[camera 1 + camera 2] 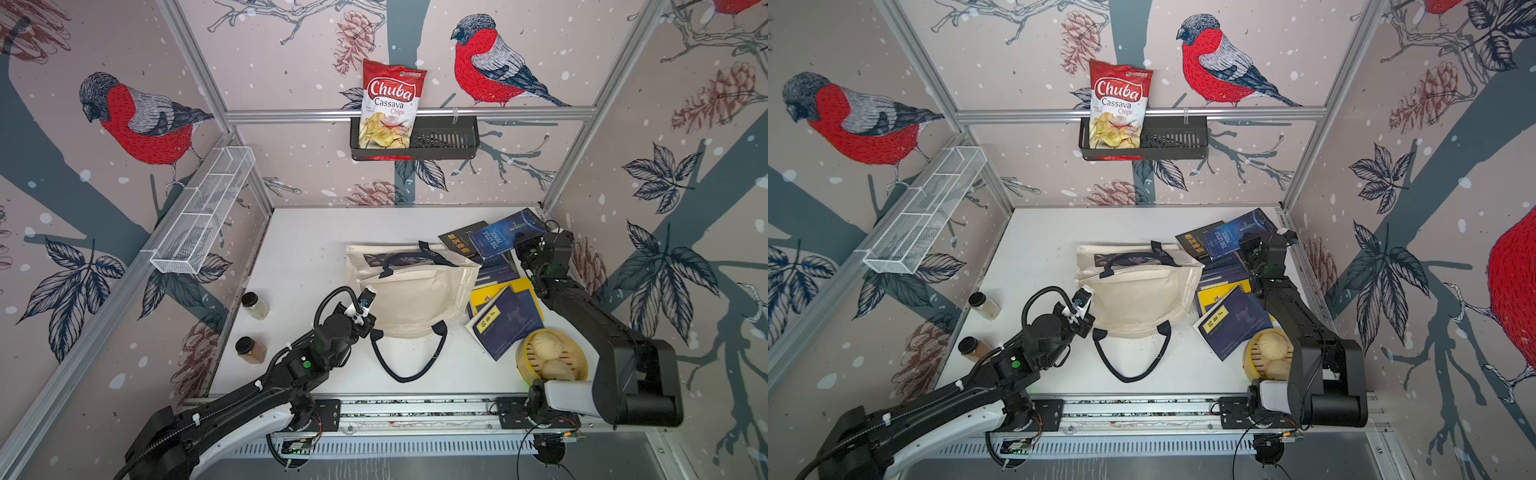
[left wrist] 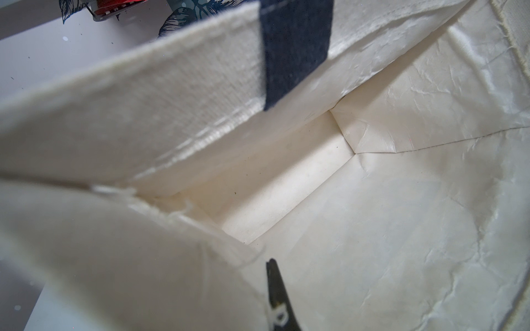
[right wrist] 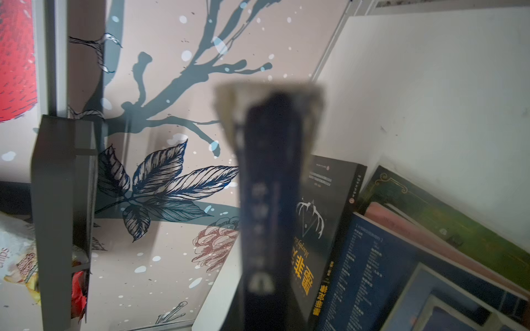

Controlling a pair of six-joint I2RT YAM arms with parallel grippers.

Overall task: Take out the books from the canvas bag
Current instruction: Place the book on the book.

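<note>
I have the right gripper (image 1: 520,244) pinching a navy book (image 3: 266,200) by its edge, just over the other books (image 1: 505,318) heaped below it on the bench (image 1: 307,249). The left gripper (image 1: 370,311) is pressed shut on the canvas bag (image 1: 419,299) rim; the inside ahead of it looks empty. Likely the last set-down: lower the book, let go, then free the bag.

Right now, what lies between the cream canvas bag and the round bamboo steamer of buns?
Dark navy paperback books with yellow labels lie overlapping on the white table there; both top views show them.
</note>
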